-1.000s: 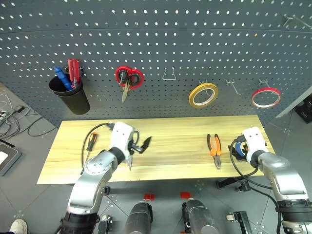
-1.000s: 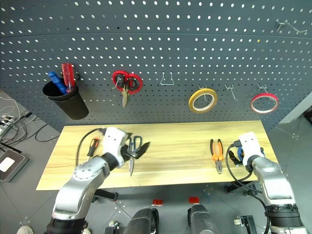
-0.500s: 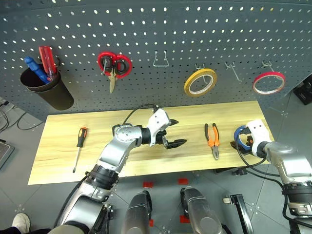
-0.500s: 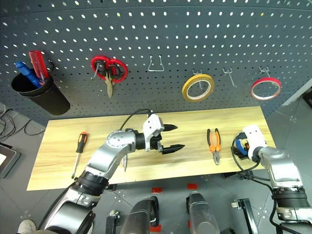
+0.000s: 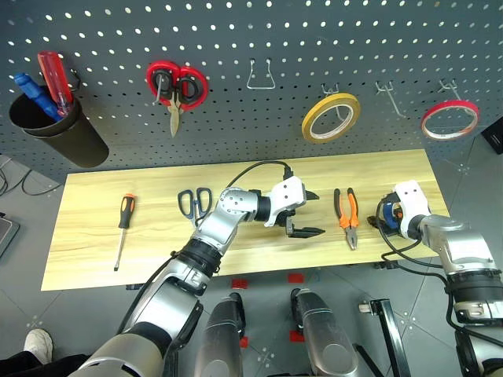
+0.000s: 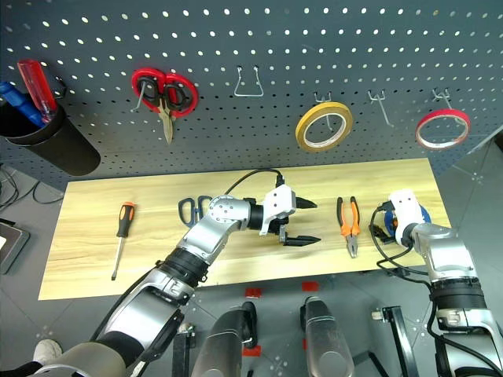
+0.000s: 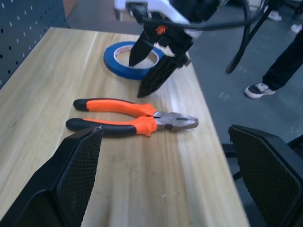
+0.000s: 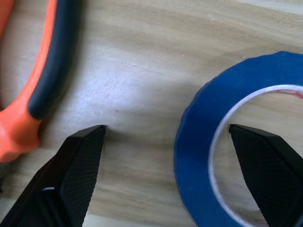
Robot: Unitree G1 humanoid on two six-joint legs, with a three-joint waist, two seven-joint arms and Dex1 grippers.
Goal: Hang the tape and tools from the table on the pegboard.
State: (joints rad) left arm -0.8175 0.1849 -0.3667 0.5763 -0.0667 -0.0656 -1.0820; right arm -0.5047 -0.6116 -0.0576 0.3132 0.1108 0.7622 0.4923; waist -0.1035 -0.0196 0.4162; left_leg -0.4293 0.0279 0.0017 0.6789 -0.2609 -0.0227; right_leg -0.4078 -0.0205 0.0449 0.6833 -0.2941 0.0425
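So right now nothing is picked up: the left pincer (image 5: 310,213) hangs wide open and empty over the middle of the table (image 5: 94,188), pointing across at the pliers (image 5: 346,215), and the right pincer (image 7: 156,64) is spread open too, one finger poised over the hole of the blue tape roll (image 7: 129,58) and the other outside its band, at the table's right end. The pliers lie flat just beside that roll, the dark-blue scissors (image 5: 193,203) are left of the left arm, and the slim screwdriver (image 5: 122,228) is way off at the left end. The pegboard (image 5: 236,31) has a free wire hook (image 5: 261,76) in the middle. The two pincers are well apart, they don't look likely to bump. My worry is that the roll sits near the edge, so a sloppy pinch could just shove it off, or nudge the pliers and spoil the other grab
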